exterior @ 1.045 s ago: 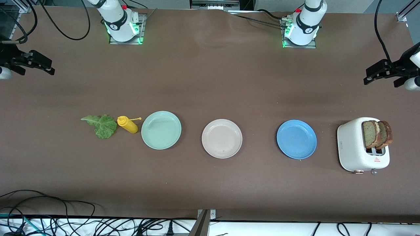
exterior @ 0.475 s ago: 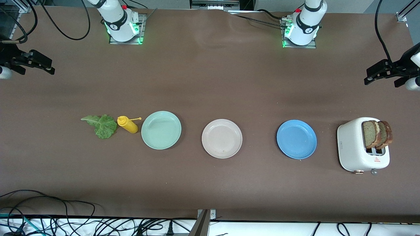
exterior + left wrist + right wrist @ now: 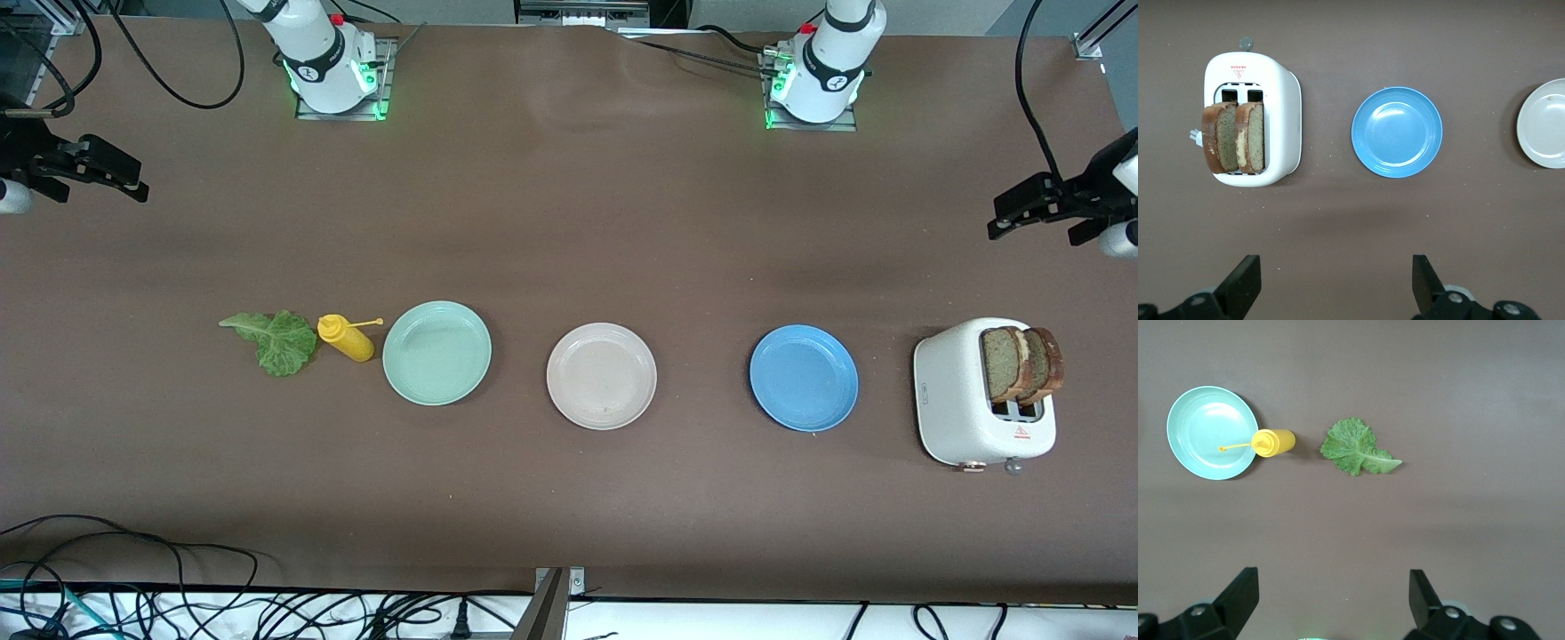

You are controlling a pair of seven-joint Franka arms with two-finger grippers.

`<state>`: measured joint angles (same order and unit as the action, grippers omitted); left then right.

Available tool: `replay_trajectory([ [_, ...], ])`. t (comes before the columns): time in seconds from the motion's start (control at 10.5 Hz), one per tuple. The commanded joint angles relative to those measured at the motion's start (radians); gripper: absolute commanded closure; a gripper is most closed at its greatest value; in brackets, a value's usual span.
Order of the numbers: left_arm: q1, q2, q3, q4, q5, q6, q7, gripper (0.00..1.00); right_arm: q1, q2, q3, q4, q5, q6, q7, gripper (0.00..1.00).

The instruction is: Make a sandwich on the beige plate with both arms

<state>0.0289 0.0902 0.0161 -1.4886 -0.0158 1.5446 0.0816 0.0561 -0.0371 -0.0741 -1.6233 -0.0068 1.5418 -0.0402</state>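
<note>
Two bread slices [image 3: 1022,363] in white toaster [image 3: 965,396] bearing red warning triangle, beige plate [image 3: 601,376] bare, left gripper [image 3: 1337,287] and right gripper [image 3: 1331,603] wide open, empty.

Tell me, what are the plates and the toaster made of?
Beige plate, mint-green plate and blue plate: probably plastic or melamine, with a smooth, soft sheen. Toaster: seemingly white plastic or painted metal, matte; the look leaves it open.
</note>
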Motion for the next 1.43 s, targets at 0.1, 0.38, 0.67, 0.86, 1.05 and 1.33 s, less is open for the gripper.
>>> replay_trajectory([
  [0.1, 0.048, 0.087, 0.005, 0.028, -0.015, 0.066, 0.053, 0.0, 0.002, -0.009, 0.0, 0.011, 0.001, -0.02, 0.013, 0.0],
  [0.38, 0.094, 0.169, 0.005, 0.034, -0.016, 0.139, 0.076, 0.0, 0.002, -0.009, -0.001, 0.011, 0.001, -0.02, 0.013, 0.0],
  [0.67, 0.117, 0.247, 0.007, 0.034, -0.018, 0.202, 0.09, 0.0, 0.002, -0.009, 0.0, 0.011, 0.001, -0.02, 0.013, 0.0],
  [0.86, 0.128, 0.292, 0.007, 0.037, 0.026, 0.241, 0.147, 0.0, 0.004, -0.007, 0.0, 0.011, 0.001, -0.02, 0.014, 0.0],
  [1.05, 0.131, 0.334, 0.007, 0.071, 0.025, 0.243, 0.156, 0.0, 0.002, -0.009, 0.0, 0.011, 0.001, -0.02, 0.014, 0.0],
  [1.33, 0.147, 0.364, 0.007, 0.077, 0.024, 0.267, 0.201, 0.0, 0.002, -0.009, -0.001, 0.011, 0.001, -0.02, 0.014, 0.0],
])
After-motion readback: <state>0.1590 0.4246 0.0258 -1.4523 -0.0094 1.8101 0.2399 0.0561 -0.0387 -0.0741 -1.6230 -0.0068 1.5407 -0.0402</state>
